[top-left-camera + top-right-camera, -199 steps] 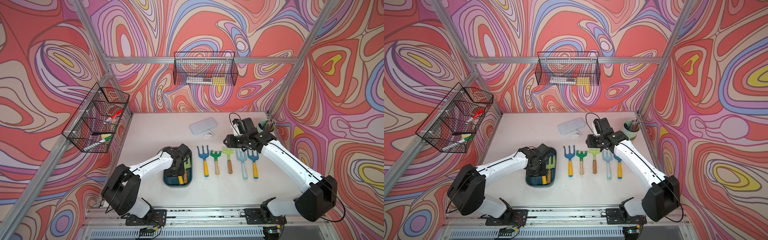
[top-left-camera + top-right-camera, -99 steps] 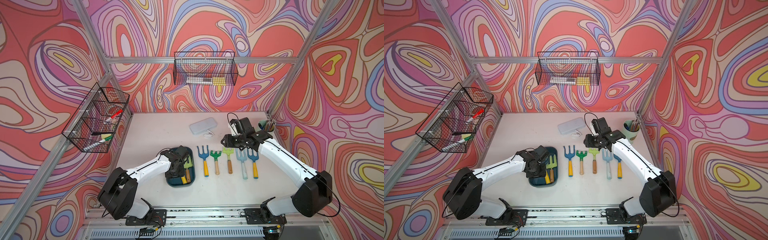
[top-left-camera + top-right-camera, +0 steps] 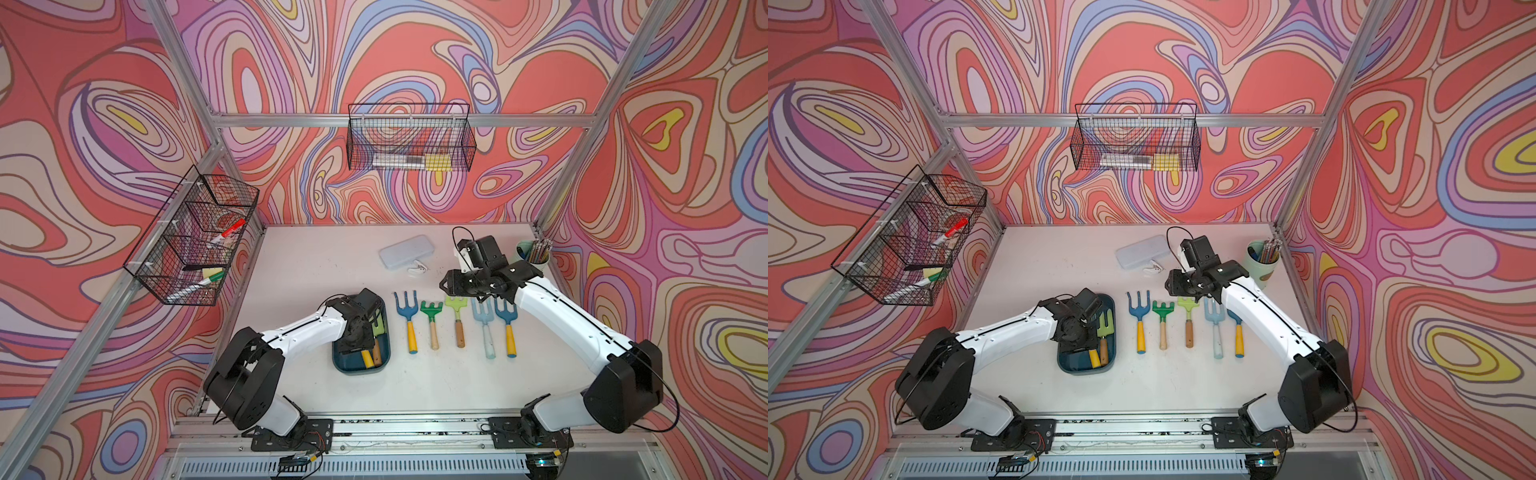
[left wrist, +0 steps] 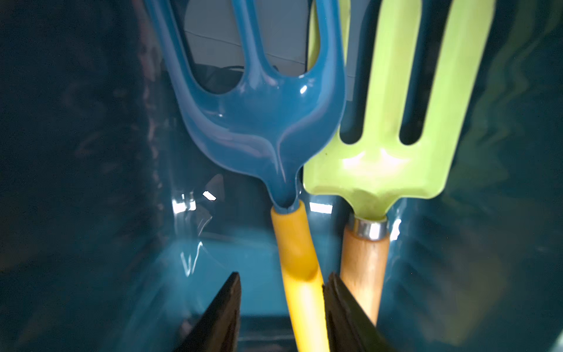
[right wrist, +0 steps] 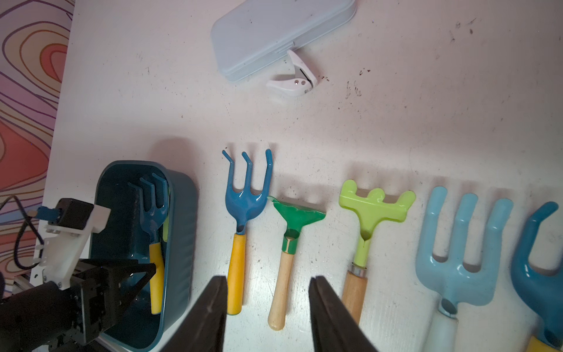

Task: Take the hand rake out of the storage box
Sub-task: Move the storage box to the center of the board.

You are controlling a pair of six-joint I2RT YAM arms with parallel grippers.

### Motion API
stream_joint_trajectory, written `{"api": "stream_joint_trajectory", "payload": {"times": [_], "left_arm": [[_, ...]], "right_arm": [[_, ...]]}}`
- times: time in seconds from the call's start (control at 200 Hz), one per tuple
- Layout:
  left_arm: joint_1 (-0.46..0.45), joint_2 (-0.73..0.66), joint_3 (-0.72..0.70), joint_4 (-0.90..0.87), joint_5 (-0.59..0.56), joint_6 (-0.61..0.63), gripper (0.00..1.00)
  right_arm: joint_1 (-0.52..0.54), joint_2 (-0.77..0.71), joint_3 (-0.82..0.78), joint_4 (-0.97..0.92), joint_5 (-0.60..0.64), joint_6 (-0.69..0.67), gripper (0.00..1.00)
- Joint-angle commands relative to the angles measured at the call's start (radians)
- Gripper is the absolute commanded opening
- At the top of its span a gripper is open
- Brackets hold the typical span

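Observation:
The storage box [image 3: 384, 358], a dark teal tub, sits at the table's front left and also shows in the right wrist view [image 5: 180, 231]. In it lies the hand rake [image 4: 268, 128], blue with bent tines and a yellow handle [image 4: 295, 250], beside a lime fork [image 4: 384, 164] with a wooden handle. My left gripper [image 4: 283, 275] is down inside the box [image 3: 358, 347], open and straddling the yellow handle. One finger [image 4: 335, 292] rests against the handle and the other stands apart. My right gripper [image 5: 268, 278] hovers open over the tools on the table [image 3: 445, 284].
Several garden tools lie in a row right of the box, from a blue rake [image 3: 409, 320] to a blue fork [image 3: 508, 328]. Behind them are a pale grey case [image 3: 406, 251], a white clip [image 3: 417, 270] and a pencil cup [image 3: 534, 253]. Wire baskets [image 3: 409, 143] [image 3: 193, 237] hang on the walls.
My left gripper has settled lower into the box over the handles, its jaws narrowing a little. My right gripper has drifted left above the row of tools.

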Motion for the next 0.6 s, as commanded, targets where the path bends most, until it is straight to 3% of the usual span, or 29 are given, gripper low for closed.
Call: {"api": "stream_joint_trajectory", "payload": {"times": [0.0, 0.441, 0.596], "left_arm": [[-0.003, 0.017, -0.039, 0.071, 0.006, -0.008, 0.45], [0.001, -0.024, -0.135, 0.041, -0.090, -0.018, 0.23], [0.052, -0.052, -0.158, 0.019, -0.086, -0.002, 0.16]], "right_arm": [[0.009, 0.006, -0.008, 0.026, -0.007, 0.012, 0.45], [0.024, 0.015, -0.026, 0.035, -0.017, 0.023, 0.45], [0.034, 0.019, -0.027, 0.033, -0.011, 0.024, 0.45]]}}
